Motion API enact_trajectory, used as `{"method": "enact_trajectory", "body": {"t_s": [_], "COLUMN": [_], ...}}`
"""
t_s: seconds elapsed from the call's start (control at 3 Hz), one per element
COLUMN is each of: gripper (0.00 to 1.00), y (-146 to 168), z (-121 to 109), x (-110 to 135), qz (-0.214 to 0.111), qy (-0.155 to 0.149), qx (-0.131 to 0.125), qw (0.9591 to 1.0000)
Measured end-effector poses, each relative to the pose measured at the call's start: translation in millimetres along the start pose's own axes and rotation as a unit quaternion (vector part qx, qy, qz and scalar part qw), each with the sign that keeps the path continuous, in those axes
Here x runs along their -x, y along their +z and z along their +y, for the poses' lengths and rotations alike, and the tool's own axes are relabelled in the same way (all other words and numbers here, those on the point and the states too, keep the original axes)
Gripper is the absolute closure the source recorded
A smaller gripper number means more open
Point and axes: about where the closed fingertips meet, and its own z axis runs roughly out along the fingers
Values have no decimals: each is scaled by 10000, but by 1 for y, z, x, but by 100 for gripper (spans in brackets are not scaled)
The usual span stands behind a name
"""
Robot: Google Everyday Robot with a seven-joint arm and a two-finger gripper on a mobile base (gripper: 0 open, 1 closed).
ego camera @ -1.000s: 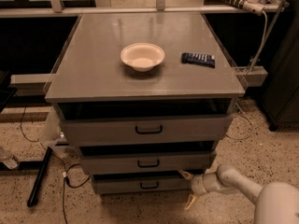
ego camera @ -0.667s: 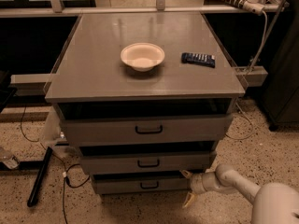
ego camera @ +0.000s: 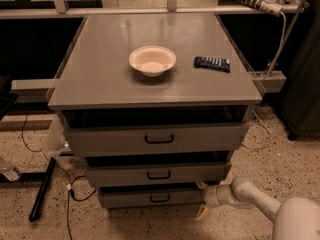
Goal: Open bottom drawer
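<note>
The bottom drawer (ego camera: 135, 197) is the lowest and narrowest of three grey fronts, with a small black loop handle (ego camera: 160, 198) at its centre. It sits slightly proud of the cabinet, like the two above it. My gripper (ego camera: 201, 199) comes in from the lower right on a white arm (ego camera: 250, 196) and is at the right end of the bottom drawer front, well right of the handle. It is open, with one pale finger (ego camera: 200, 185) above and one (ego camera: 201, 213) below, holding nothing.
The middle drawer (ego camera: 157, 174) and the top drawer (ego camera: 157, 139) are above it. A white bowl (ego camera: 152, 60) and a dark flat device (ego camera: 212, 63) lie on the cabinet top (ego camera: 95, 79). Cables and a black bar (ego camera: 42, 189) lie on the speckled floor at left.
The gripper has crept slightly left toward the drawer's right end. The drawers have not moved.
</note>
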Motion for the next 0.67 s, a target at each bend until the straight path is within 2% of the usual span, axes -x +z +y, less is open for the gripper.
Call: {"method": "enact_trajectory", "body": {"t_s": [0.33,0.67], "gripper": [0,0], "y": [-10,-12], "z": [2,14], "x": [0,3], "qz": [292,572], "qy": [-33,-18], "qx": [-95,-68], "qw": [9995,9983]}}
